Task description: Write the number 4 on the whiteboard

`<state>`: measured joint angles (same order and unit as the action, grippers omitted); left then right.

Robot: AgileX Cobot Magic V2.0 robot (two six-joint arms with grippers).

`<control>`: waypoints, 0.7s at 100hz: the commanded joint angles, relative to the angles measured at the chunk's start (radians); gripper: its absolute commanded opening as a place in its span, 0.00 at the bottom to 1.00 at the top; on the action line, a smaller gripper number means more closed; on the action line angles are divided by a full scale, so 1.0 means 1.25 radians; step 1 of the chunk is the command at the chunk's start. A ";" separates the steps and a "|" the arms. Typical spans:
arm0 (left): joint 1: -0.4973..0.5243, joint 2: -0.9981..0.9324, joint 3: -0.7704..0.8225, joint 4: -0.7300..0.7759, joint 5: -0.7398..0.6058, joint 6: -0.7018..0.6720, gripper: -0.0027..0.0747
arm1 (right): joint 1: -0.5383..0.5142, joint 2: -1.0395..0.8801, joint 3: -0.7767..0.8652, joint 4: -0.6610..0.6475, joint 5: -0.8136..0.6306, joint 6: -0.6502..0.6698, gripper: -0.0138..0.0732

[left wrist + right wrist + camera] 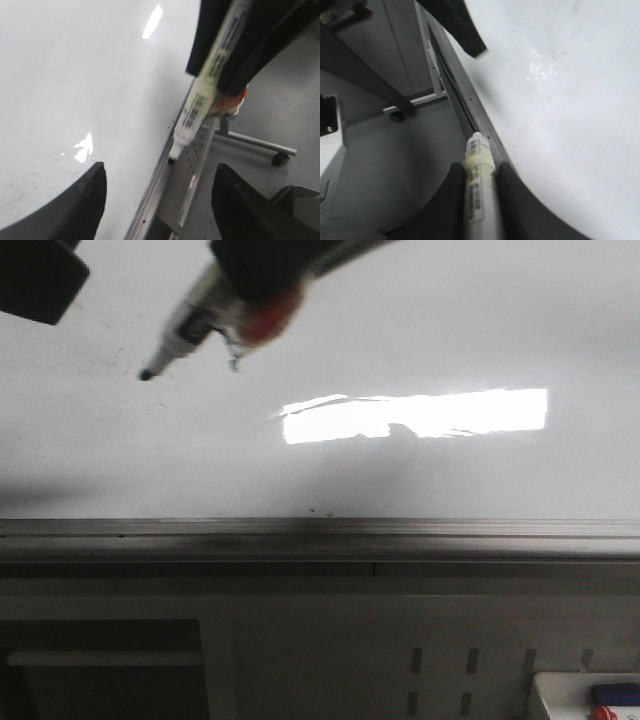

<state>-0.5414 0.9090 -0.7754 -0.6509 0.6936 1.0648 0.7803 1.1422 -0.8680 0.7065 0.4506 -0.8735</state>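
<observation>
The whiteboard (420,330) fills the front view, glossy white with a bright glare and a grey metal rim (320,532). No number 4 shows on it in any view, only faint specks. My right gripper (255,290) reaches in from above, shut on a white marker (190,330). The marker's dark tip (147,374) points down-left at the board's upper left part; contact cannot be told. In the right wrist view the marker (477,175) sits clamped in the right gripper (479,169). My left gripper (160,170) is open and holds nothing. It shows dark at the front view's upper left corner (35,280).
Below the rim is a grey perforated panel (450,680). A white tray (565,695) with blue and red items sits at the lower right. A dark recess (100,670) lies at the lower left. A metal stand foot (277,159) rests on the floor beside the board.
</observation>
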 commanded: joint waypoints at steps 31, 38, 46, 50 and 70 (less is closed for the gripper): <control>0.076 -0.191 0.210 -0.316 -0.238 -0.012 0.41 | -0.152 -0.125 0.087 0.009 -0.176 -0.001 0.08; 0.076 -0.191 0.222 -0.344 -0.235 -0.012 0.35 | -0.152 -0.113 0.087 0.009 -0.199 -0.001 0.08; 0.076 -0.191 0.223 -0.357 -0.233 -0.012 0.28 | -0.152 -0.094 0.087 0.009 -0.226 -0.001 0.08; 0.076 -0.191 0.223 -0.361 -0.233 -0.012 0.25 | -0.152 -0.082 0.087 0.009 -0.245 -0.001 0.08; 0.076 -0.191 0.223 -0.363 -0.223 -0.012 0.17 | -0.152 -0.037 0.087 0.009 -0.304 -0.001 0.08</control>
<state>-0.4512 0.6727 -0.4687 -1.0625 0.4386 1.0584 0.5973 1.0930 -0.7351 0.7049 0.1605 -0.8714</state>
